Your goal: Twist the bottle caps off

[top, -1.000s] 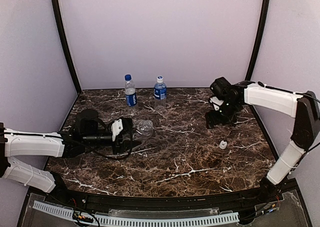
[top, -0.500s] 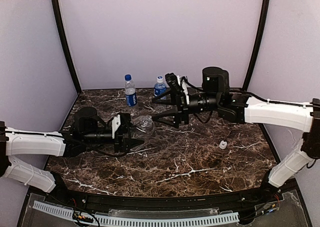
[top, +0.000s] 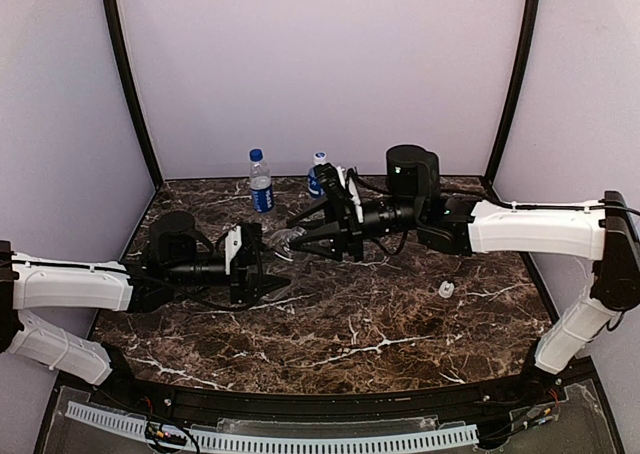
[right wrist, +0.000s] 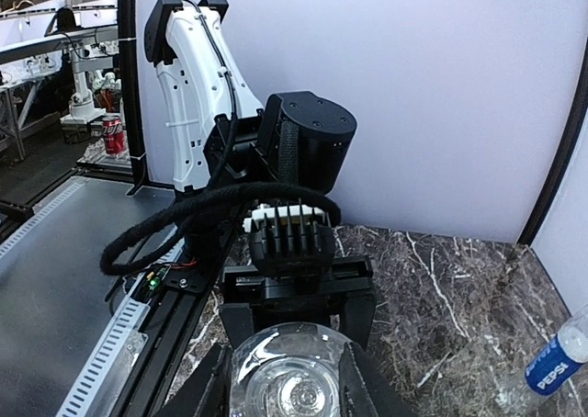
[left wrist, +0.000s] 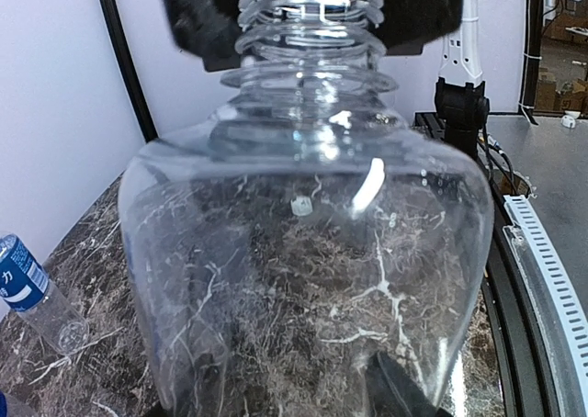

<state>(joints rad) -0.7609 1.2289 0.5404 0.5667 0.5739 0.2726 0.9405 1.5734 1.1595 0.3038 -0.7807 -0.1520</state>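
My left gripper (top: 265, 257) (left wrist: 294, 391) is shut on the unlabelled clear bottle (top: 284, 240) (left wrist: 303, 252) and holds it sideways above the table. The bottle's threaded neck (left wrist: 310, 17) is bare, with no cap on it. My right gripper (top: 293, 236) (right wrist: 287, 394) faces the mouth end, its black fingers (left wrist: 202, 22) closing on both sides of the neck. A loose white cap (top: 446, 289) lies on the marble to the right. At the back stand the Pepsi bottle (top: 260, 184) with a blue cap and a blue-labelled bottle (top: 316, 172) (right wrist: 556, 366) with a white cap, partly hidden by my right gripper.
The dark marble table (top: 380, 324) is closed in by pale walls behind and at both sides, with black posts (top: 128, 84) in the back corners. A slotted white rail (top: 300, 439) runs along the near edge by the arm bases.
My right arm has swung from the right side of the table over to the held bottle, and its jaws have narrowed around the neck. The left arm and bottle have barely moved.
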